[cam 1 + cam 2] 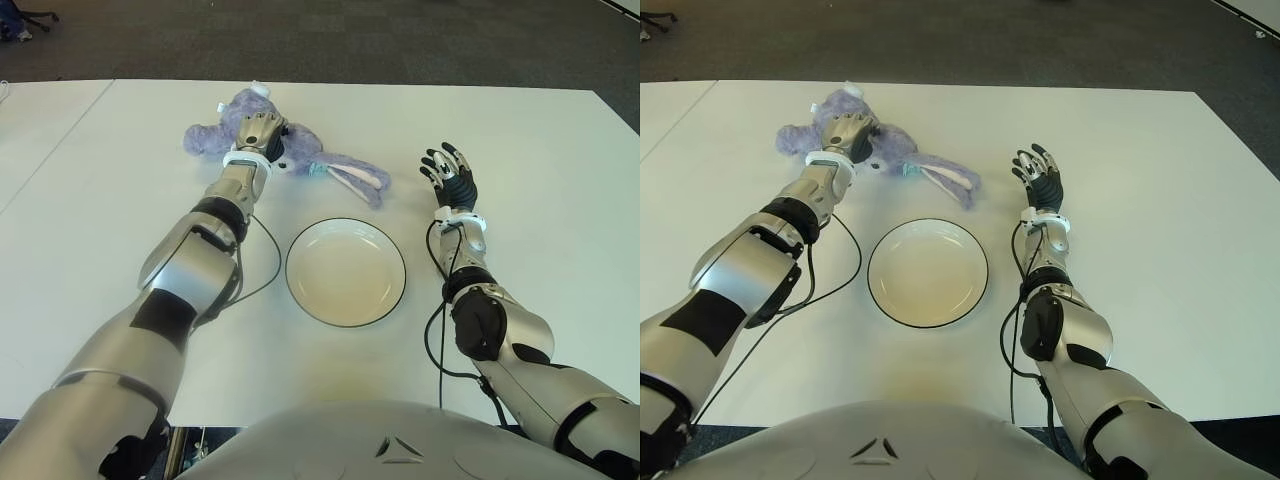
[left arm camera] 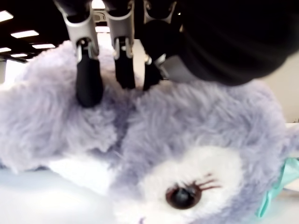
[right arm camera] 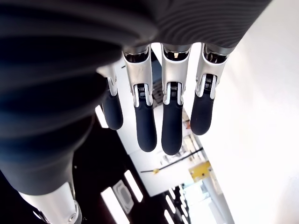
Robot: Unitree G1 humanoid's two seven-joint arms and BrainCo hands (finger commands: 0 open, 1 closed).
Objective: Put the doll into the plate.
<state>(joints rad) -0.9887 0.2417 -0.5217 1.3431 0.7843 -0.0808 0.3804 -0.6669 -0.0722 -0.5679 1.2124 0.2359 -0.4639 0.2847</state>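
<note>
Nearest me sits the plate [image 1: 345, 272]; my left hand [image 1: 258, 133] presses curled fingers [image 2: 88, 84] into the doll [image 1: 215, 135] toward the bench's [image 1: 120, 180] far edge. I should close firmly before lifting. My right hand [image 1: 450, 178] hovers, fingers spread, empty.

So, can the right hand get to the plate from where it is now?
Probably yes: the right hand is open and holds nothing, and only bare table lies between it and the plate.

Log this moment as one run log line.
left robot hand: on doll, fingers pressed into plush | right robot hand: open, idle right of plate | plate: empty
</note>
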